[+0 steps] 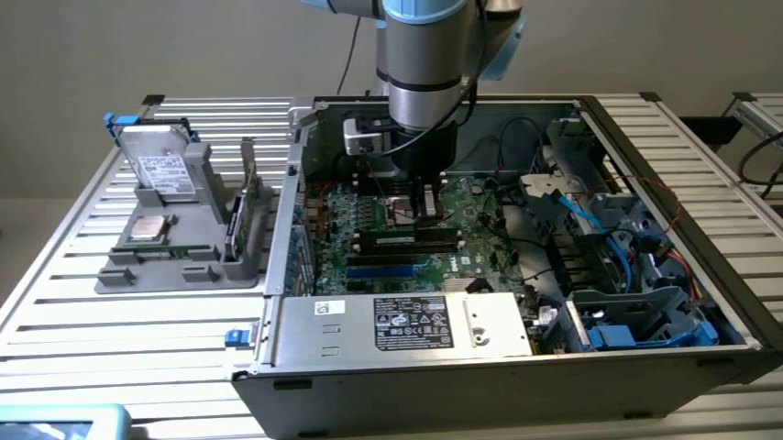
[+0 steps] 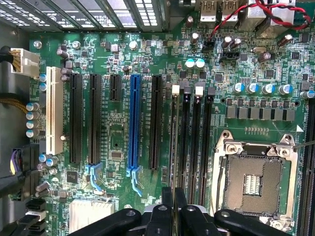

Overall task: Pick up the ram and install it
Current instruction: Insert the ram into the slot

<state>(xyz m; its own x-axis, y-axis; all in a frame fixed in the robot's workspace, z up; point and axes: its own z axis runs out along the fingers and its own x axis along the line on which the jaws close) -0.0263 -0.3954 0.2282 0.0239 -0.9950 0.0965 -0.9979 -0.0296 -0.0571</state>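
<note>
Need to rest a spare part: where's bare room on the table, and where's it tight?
Bare slats of the table lie between the gray parts tray, the computer case and the teal object. Crowded: inside the case, where the gripper is shut on the ram over the motherboard, beside cables.

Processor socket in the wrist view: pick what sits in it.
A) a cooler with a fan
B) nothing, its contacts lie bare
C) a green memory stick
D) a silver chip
B: the processor socket lies open, with its field of contacts bare inside the metal frame.
</note>
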